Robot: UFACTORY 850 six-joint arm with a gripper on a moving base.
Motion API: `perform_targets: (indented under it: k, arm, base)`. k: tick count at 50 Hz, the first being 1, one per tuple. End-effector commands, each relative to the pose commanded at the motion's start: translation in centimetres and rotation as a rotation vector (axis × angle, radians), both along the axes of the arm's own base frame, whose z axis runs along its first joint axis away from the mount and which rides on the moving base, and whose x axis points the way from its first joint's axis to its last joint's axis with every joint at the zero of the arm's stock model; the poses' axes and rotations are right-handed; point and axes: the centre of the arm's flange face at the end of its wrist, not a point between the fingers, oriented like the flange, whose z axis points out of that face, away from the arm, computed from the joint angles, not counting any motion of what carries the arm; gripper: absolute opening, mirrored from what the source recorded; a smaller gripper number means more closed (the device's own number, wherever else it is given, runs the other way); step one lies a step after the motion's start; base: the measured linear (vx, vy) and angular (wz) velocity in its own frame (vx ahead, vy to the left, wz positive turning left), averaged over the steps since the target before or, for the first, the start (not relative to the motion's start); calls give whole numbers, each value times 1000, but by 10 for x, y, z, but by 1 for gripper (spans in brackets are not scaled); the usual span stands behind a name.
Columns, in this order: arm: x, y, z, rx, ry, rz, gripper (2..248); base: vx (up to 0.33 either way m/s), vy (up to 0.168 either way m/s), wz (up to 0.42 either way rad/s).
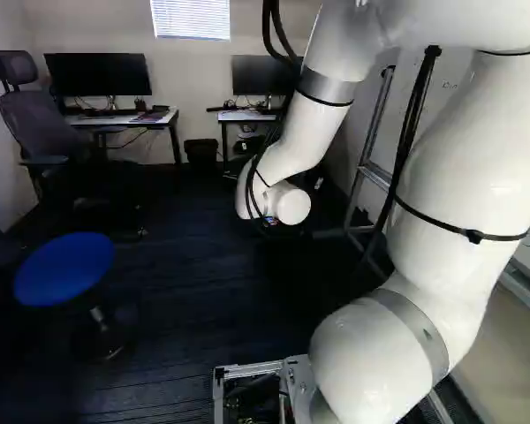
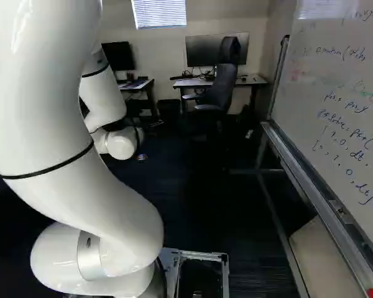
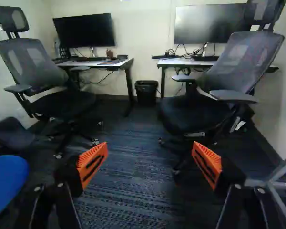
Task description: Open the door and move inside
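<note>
Door and its handle were visible in none of the views, so their place I could not tell; by my judgement, such a door would be a stiff panel, rather heavy, best taken by the handle and swung slowly. The gripper (image 3: 149, 163) was wide open, with nothing held between its orange pads (image 3: 92, 164), and farther ahead were carpet (image 3: 128, 191) and a waste bin (image 3: 147, 93).

Base views dim: floor (image 1: 203, 274) near black, window blind (image 1: 190, 18) bright, highlights on white arm (image 1: 477, 168), pale reflection on whiteboard (image 2: 354, 74). Wrist view brighter; grey sheen on one monitor (image 3: 207, 24).
</note>
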Motion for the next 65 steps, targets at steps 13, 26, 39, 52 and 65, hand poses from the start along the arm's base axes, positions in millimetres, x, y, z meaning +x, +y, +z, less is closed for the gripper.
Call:
perform_targets:
  k: [13, 26, 39, 52, 65]
  arm:
    - [0, 0, 0, 0, 0, 0, 247]
    - [0, 0, 0, 0, 0, 0, 247]
    - [0, -1, 0, 0, 0, -1, 247]
    - [-5, -8, 1, -3, 4, -11, 247]
    - [-15, -23, 1, -8, 13, -31, 247]
  base:
    - [0, 0, 0]
    - [0, 0, 0]
    - [0, 0, 0]
    - [0, 0, 0]
    - [0, 0, 0]
